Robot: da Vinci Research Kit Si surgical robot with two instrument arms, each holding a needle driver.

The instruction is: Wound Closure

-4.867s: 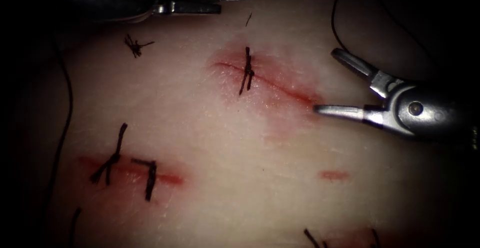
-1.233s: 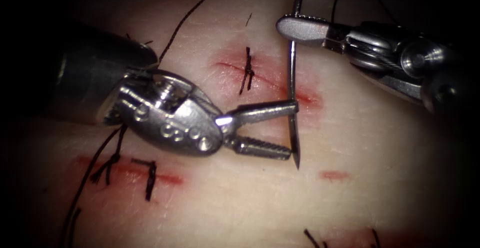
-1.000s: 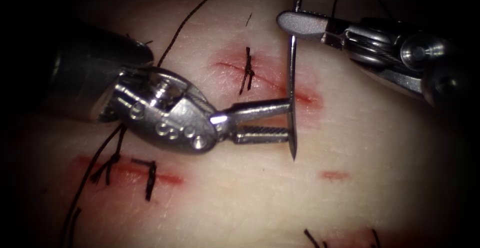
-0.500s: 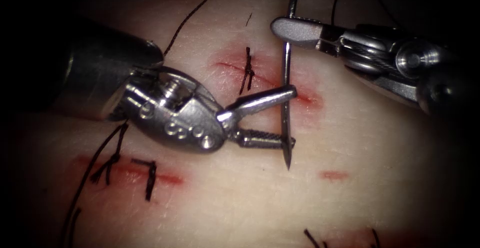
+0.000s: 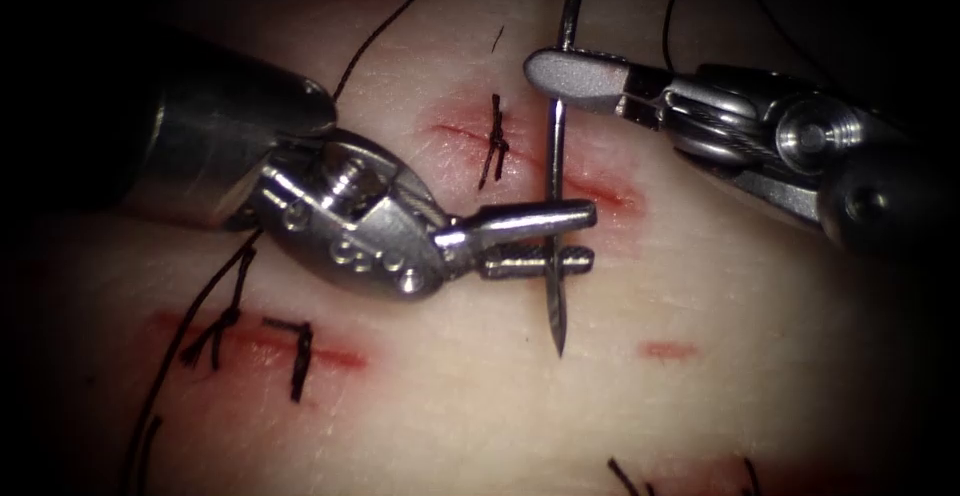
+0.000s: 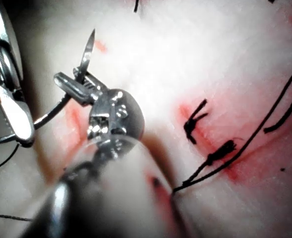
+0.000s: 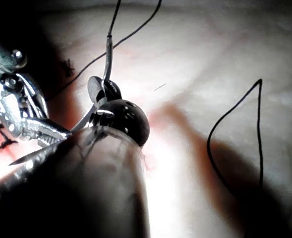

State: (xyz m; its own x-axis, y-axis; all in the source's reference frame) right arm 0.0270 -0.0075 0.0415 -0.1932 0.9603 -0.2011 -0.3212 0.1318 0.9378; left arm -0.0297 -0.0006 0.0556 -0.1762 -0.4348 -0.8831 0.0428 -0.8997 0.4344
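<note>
The right tool (image 5: 560, 71) is closed on the needle (image 5: 553, 166) near its thread end. The left tool (image 5: 560, 241) is nearly closed around the needle near its tip. The needle hangs over the cut (image 5: 600, 194), clear of the tissue (image 5: 700, 286), long axis running up and down, point downward.

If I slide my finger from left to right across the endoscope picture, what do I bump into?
Old stitches in the lower cut → left tool, gripping the needle near its point → needle, clear of the tissue → right tool, gripping it near the thread end.
</note>
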